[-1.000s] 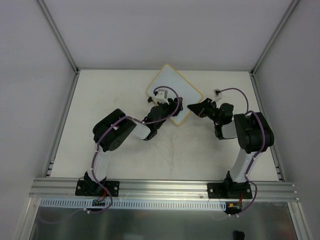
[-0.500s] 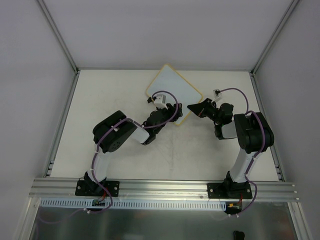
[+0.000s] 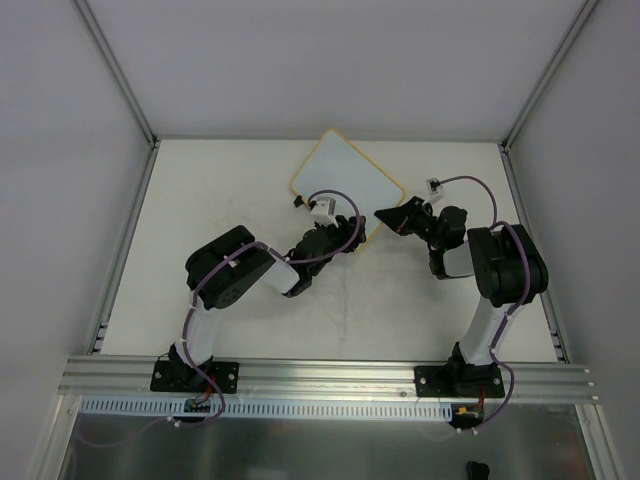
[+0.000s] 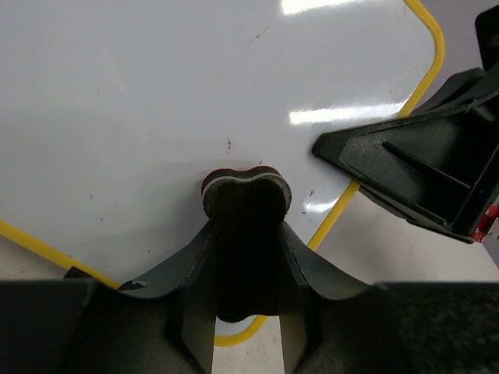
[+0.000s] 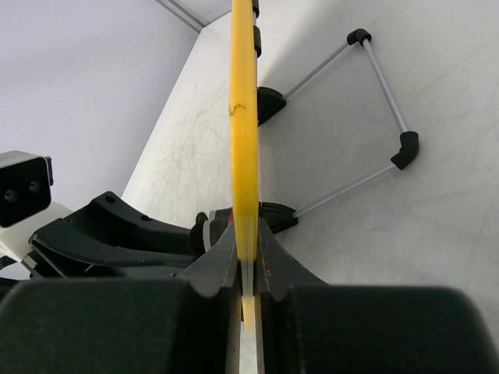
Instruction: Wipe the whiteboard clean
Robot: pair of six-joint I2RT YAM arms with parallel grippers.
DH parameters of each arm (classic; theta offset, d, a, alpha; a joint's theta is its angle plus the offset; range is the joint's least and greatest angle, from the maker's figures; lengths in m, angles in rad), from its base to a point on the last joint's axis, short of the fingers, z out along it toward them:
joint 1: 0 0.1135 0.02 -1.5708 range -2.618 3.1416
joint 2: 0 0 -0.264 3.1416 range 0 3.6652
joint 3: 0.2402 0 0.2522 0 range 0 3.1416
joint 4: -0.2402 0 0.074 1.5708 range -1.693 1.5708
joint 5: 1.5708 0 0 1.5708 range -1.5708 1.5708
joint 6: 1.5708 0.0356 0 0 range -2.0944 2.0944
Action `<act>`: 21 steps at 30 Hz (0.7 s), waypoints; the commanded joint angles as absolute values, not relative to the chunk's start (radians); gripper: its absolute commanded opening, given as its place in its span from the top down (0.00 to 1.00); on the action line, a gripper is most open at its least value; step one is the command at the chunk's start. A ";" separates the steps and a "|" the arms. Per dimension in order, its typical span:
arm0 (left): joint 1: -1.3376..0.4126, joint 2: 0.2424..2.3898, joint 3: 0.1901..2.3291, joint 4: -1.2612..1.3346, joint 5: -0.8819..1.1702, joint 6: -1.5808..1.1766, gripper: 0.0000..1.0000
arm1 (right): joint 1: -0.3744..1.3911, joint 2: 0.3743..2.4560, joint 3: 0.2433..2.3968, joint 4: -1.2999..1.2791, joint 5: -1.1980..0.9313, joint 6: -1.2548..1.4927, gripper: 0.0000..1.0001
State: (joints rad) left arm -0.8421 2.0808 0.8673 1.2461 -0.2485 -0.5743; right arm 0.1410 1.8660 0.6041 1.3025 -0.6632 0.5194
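Note:
The whiteboard [image 3: 345,175] sits at the back middle of the table, turned like a diamond, with a white surface and a yellow frame. In the left wrist view its surface [image 4: 156,93] is white with a few tiny dark specks. My left gripper [image 4: 246,234] is shut on a black eraser block [image 4: 246,195], which presses on the board near its near corner; it also shows in the top view [image 3: 338,235]. My right gripper [image 5: 248,261] is shut on the board's yellow edge [image 5: 243,117], between the board's right and near corners in the top view [image 3: 385,215].
The board's thin wire stand [image 5: 390,101] with black clips lies on the table behind the board. The right gripper's black fingers [image 4: 421,167] sit close to the eraser. Grey walls and metal posts enclose the table; an aluminium rail [image 3: 320,375] runs along the near edge.
My left gripper has drawn the eraser back across the board toward its near corner. The right gripper and the board have stayed put.

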 commanded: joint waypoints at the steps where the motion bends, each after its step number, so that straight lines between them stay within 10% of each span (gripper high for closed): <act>1: -0.890 2.045 0.856 1.048 -0.216 -0.542 1.00 | 0.158 1.865 0.629 1.532 -0.733 0.526 1.00; 13: -0.870 1.619 0.813 0.685 -0.176 -0.379 1.00 | 0.160 1.867 0.630 1.532 -0.735 0.526 1.00; 21: -0.534 1.395 0.741 0.261 0.092 -0.630 1.00 | 0.160 1.878 0.646 1.534 -0.741 0.528 1.00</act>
